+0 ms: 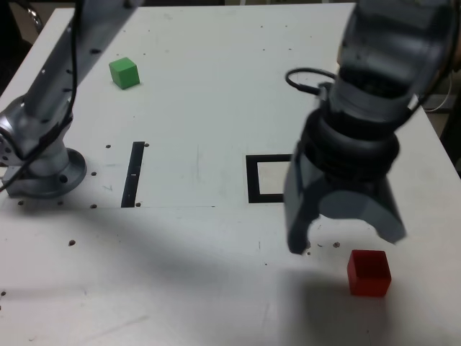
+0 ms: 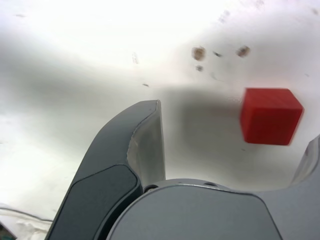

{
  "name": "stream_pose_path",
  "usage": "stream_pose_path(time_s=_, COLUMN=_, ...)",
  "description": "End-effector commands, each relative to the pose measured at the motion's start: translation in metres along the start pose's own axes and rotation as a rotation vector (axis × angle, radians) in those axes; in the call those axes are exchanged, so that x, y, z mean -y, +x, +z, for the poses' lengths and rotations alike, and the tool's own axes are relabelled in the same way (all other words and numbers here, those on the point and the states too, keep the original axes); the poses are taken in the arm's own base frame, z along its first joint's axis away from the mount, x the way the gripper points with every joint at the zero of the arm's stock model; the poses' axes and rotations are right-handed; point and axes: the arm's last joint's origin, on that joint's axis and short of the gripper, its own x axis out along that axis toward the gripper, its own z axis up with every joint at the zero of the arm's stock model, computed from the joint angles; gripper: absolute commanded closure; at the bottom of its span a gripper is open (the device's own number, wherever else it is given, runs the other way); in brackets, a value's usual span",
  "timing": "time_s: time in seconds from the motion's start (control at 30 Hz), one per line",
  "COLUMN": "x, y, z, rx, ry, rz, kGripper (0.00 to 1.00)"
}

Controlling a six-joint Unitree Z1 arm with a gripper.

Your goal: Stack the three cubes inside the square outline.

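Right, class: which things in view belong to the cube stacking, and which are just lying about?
Part of the job:
- red cube
- green cube
- square outline
- gripper

Just lying about:
- black strip

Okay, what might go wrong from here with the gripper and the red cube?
The red cube sits nearer one finger of the open gripper than the other, so that finger might bump it. The gripper also partly hides the square outline in the exterior view, which could make judging placement harder.
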Motion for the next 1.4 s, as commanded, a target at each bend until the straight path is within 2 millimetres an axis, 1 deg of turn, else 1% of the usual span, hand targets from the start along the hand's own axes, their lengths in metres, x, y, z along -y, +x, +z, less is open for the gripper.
stream_pose_path(time_s=0.0, x=0.004, y=0.005, z=0.006, rx=-0.011, ry=0.001, rz=0.003, kGripper=0.0)
stream_pose_path(time_s=0.37, x=0.013, y=0.033, z=0.035, rx=-0.035, ry=-0.002, rz=-0.01, kGripper=0.02)
stream_pose_path(time_s=0.53, x=0.01, y=0.051, z=0.047, rx=-0.063, ry=-0.015, rz=-0.012, kGripper=0.05)
stream_pose_path(time_s=0.7, x=0.003, y=0.058, z=0.054, rx=-0.073, ry=-0.029, rz=-0.011, kGripper=0.11)
stream_pose_path(time_s=0.77, x=0.001, y=0.059, z=0.055, rx=-0.074, ry=-0.033, rz=-0.013, kGripper=0.16)
stream_pose_path(time_s=0.83, x=0.0, y=0.059, z=0.056, rx=-0.075, ry=-0.037, rz=-0.015, kGripper=0.23)
stream_pose_path(time_s=0.9, x=-0.001, y=0.059, z=0.057, rx=-0.074, ry=-0.039, rz=-0.014, kGripper=0.34)
stream_pose_path(time_s=1.0, x=-0.002, y=0.057, z=0.057, rx=-0.062, ry=-0.039, rz=-0.006, kGripper=0.55)
stream_pose_path(time_s=1.07, x=-0.002, y=0.056, z=0.058, rx=-0.054, ry=-0.037, rz=-0.001, kGripper=0.65)
stream_pose_path(time_s=1.1, x=-0.002, y=0.055, z=0.058, rx=-0.05, ry=-0.035, rz=0.001, kGripper=0.69)
stream_pose_path(time_s=1.17, x=-0.002, y=0.054, z=0.058, rx=-0.046, ry=-0.032, rz=0.003, kGripper=0.71)
stream_pose_path(time_s=1.37, x=-0.002, y=0.054, z=0.058, rx=-0.045, ry=-0.029, rz=0.001, kGripper=0.71)
